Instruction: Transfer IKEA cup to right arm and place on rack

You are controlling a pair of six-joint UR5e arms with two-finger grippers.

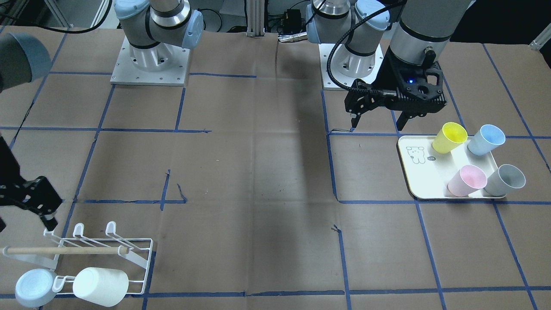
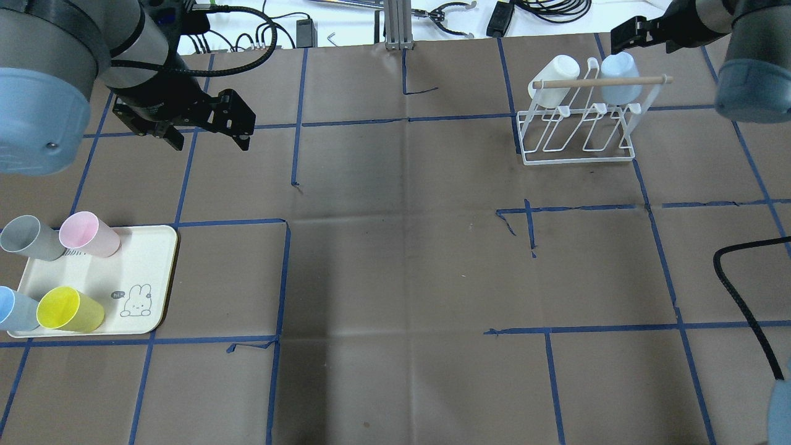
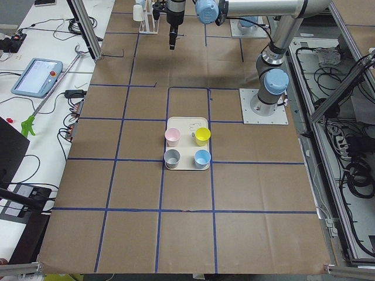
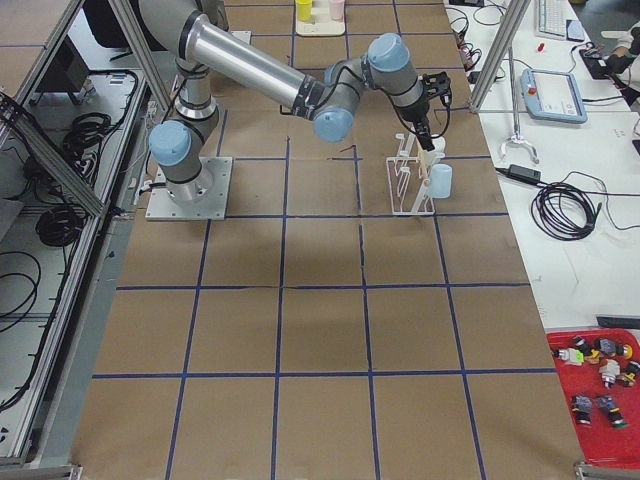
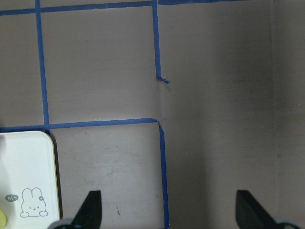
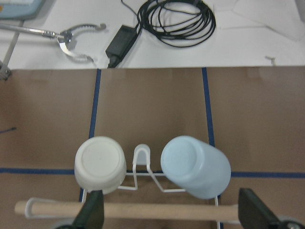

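**A:** How far along is it?

**B:** Two cups hang on the rack (image 2: 578,133) at 1 o'clock in the overhead view, a white cup (image 2: 553,80) and a pale blue cup (image 2: 620,77). Four more stand on the tray (image 2: 148,272) at 8 o'clock: a yellow cup (image 2: 68,309), a blue cup (image 2: 12,309), a pink cup (image 2: 89,233) and a grey cup (image 2: 28,238). I'd judge it a third done.

**A:** And the arms?

**B:** The left gripper (image 2: 210,145) hovers at 10 o'clock, beyond the tray, with its jaws apart and nothing in them. The right gripper (image 6: 172,214) hangs over the rack, likewise spread and empty. No hand-over is under way.

**A:** The table?

**B:** The table (image 2: 401,247) is covered in brown paper with a blue tape grid, torn in spots. Coiled cables (image 6: 176,19) lie on a white bench past its far edge, and a teach pendant (image 3: 36,76) sits alongside.
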